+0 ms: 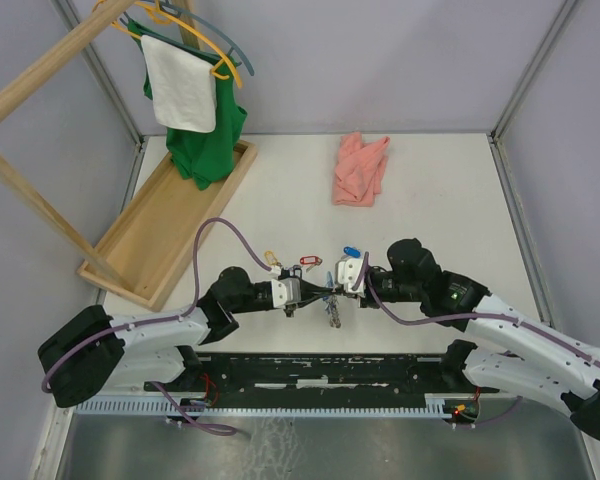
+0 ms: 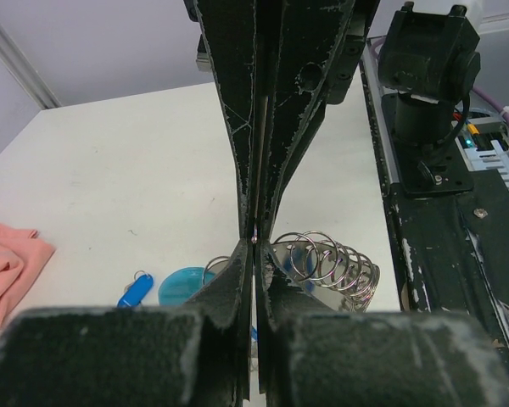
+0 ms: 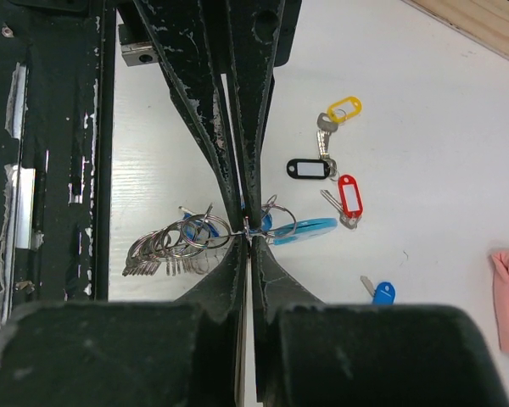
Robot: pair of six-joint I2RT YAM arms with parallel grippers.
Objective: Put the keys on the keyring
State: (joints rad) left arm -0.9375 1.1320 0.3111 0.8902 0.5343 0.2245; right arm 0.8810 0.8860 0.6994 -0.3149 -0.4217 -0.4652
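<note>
The keyring [image 3: 174, 244] is a thin wire loop strung with many silver rings and keys, with a light-blue tag [image 3: 312, 229]. It hangs between my two grippers near the table's front edge. My left gripper [image 2: 254, 238] is shut on the loop's thin wire, with the rings [image 2: 332, 264] just on the near side of its fingertips. My right gripper [image 3: 248, 227] is shut on the wire between the rings and the light-blue tag. Loose keys lie on the table beyond: yellow tag [image 3: 344, 109], black tag [image 3: 310, 169], red tag [image 3: 349, 195], blue tag [image 3: 383, 293].
A pink cloth [image 1: 360, 168] lies at the back of the table. A wooden tray [image 1: 160, 232] with a rack of hanging green and white cloths [image 1: 195, 100] stands at the back left. The black base rail [image 1: 330, 368] runs along the near edge.
</note>
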